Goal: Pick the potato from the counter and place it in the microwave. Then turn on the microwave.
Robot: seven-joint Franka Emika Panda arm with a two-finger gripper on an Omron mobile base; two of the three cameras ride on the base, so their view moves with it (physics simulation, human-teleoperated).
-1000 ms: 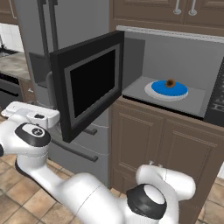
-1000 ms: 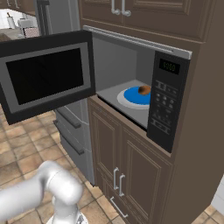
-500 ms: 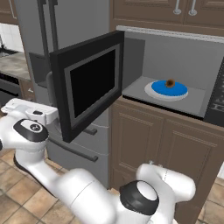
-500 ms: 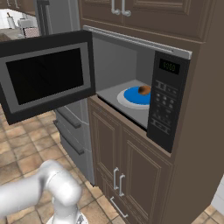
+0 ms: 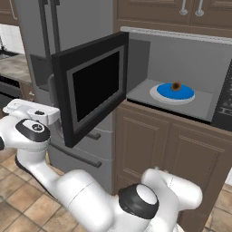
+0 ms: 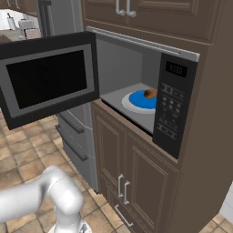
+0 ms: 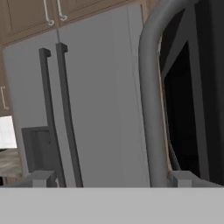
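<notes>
A: Where is the small brown rounded potato (image 5: 176, 85)?

B: Inside the wide built-in black microwave (image 6: 150, 102), resting on a flat round blue plate (image 5: 172, 92) with a pale rim, on the smooth grey cavity floor. From the right base view the potato (image 6: 150, 93) sits toward the plate's far right edge, close to the dark button panel (image 6: 173, 107).

A: And the door?

B: The grey-framed dark glass door (image 5: 93, 90) swings wide open to the left, its glossy pane facing outward.

A: What is the hand doing?

B: The two-finger hand (image 7: 109, 177) has its jaws spread wide and grips nothing. In the hand view its two blunt grey finger tips (image 7: 41, 178) stand well apart, and the microwave door's curved, tubular grey handle (image 7: 151, 96) rises just inside the right tip. In the left base view the hand's white body (image 5: 31, 113) sits low beside the open door's outer edge.

A: What surrounds it?

B: A tall matte grey fridge (image 7: 87, 96) with long straight bar handles, brown panelled wooden cabinets (image 6: 132, 177) below the microwave, and a brown tiled floor (image 6: 32, 159).
</notes>
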